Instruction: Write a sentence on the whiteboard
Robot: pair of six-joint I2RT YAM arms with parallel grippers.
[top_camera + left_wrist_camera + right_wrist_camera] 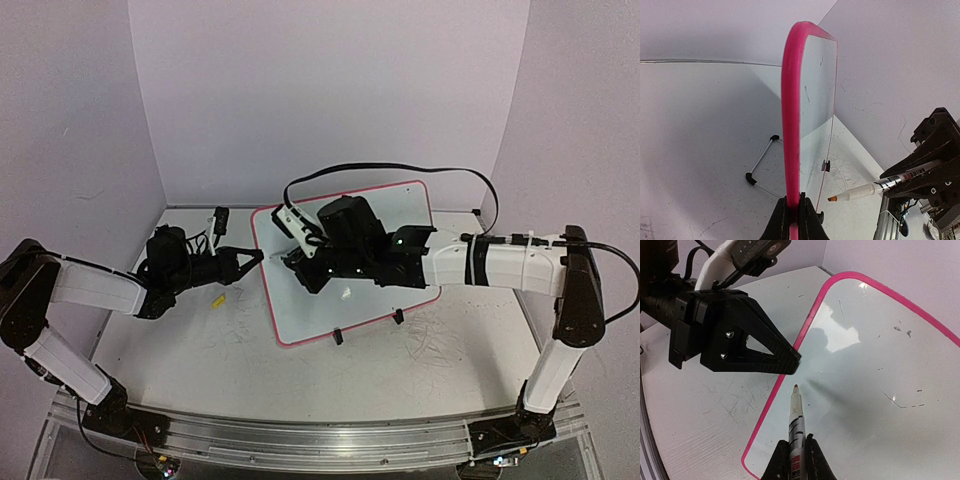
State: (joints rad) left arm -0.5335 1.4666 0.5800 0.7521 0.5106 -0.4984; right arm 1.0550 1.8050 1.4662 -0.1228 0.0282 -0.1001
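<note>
The whiteboard point(310, 318), glossy white with a red-pink rim, stands tilted at mid-table. My left gripper point(257, 257) is shut on the rim of its left edge; in the left wrist view the pink rim point(792, 125) runs up from between the jaws of this gripper point(794, 209). My right gripper point(796, 446) is shut on a silver-white marker point(796, 420). The marker's orange tip point(796, 386) sits just inside that left edge, close to the board face point(880, 370); contact cannot be judged. The sentence is out of view; only small dark specks show on the board.
Two black clip feet point(337, 337) point(398, 317) hold the board's near edge. A small yellow piece point(217, 299) lies on the table below the left gripper. A black cable point(400, 168) loops over the board's far edge. Grey scribbles point(435, 340) mark the table at right.
</note>
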